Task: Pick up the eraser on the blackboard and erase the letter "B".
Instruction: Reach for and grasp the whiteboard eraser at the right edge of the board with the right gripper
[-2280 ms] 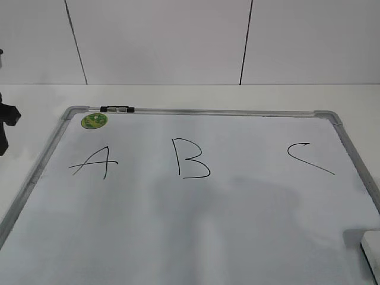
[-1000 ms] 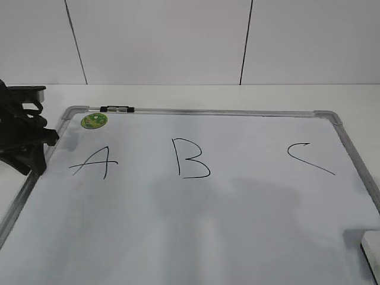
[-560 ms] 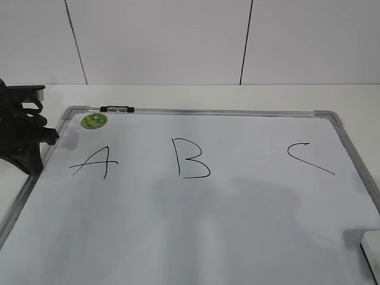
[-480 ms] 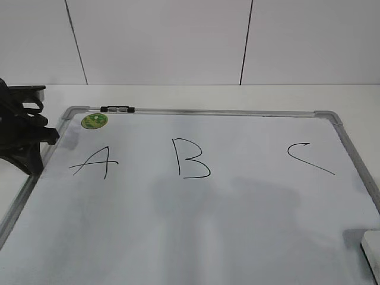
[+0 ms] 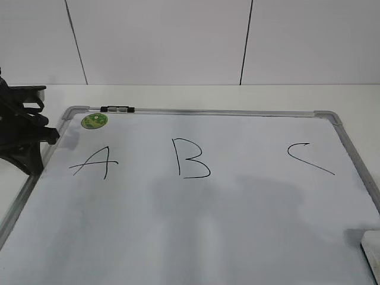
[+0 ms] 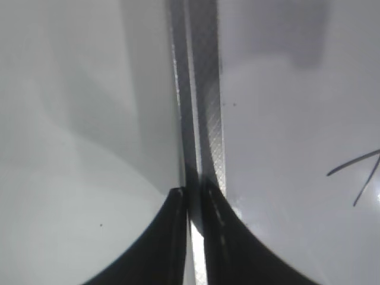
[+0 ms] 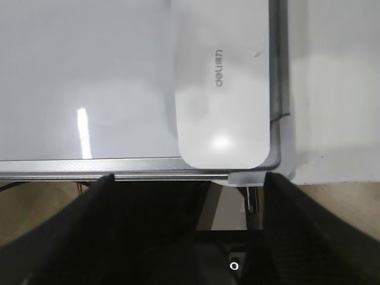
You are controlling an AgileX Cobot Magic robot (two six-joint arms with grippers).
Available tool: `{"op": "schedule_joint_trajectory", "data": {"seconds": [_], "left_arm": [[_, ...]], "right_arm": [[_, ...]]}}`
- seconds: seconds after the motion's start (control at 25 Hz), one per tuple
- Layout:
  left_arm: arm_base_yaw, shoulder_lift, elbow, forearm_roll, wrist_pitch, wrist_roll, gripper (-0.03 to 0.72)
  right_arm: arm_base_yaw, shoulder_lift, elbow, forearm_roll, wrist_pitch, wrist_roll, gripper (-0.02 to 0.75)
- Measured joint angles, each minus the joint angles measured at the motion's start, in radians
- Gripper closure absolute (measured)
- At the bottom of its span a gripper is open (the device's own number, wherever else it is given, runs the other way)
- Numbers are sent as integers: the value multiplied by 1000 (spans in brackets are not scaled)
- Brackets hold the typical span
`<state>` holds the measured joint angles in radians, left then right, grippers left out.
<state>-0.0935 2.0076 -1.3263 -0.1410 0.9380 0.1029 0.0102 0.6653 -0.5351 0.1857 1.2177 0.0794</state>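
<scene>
The eraser (image 7: 222, 89) lies flat in the blackboard's (image 5: 196, 225) near right corner, tucked against the silver frame, well apart from the letter "B" (image 5: 191, 158) at the board's middle. The right gripper (image 7: 187, 178) hovers off that corner, its fingers wide apart and empty. The left gripper (image 6: 191, 199) sits over the board's left frame, fingers nearly together.
</scene>
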Motion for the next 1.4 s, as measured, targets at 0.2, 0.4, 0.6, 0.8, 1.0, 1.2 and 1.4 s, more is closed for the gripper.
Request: {"op": "schedule_joint_trajectory", "data": {"seconds": [0.2, 0.4, 0.6, 0.8, 1.0, 1.2, 1.4], "left_arm": [[0, 0, 0, 0, 0, 0, 634], [0, 0, 0, -1, 2, 0, 629], [0, 0, 0, -1, 2, 0, 623], [0, 0, 0, -6, 2, 2, 618], [0, 0, 0, -7, 2, 4, 617], [0, 0, 0, -7, 2, 4, 615], [0, 0, 0, -8, 2, 5, 613]], "right_arm": [[0, 107, 0, -19, -50, 2, 148], [0, 231, -4, -20, -130, 2, 141], [0, 359, -55, -54, -184, 2, 140], [0, 475, -84, -70, -200, 2, 140], [0, 557, -88, -70, -210, 2, 140], [0, 607, -92, -65, -237, -16, 140], [4, 627, -92, -64, -271, -32, 140]]}}
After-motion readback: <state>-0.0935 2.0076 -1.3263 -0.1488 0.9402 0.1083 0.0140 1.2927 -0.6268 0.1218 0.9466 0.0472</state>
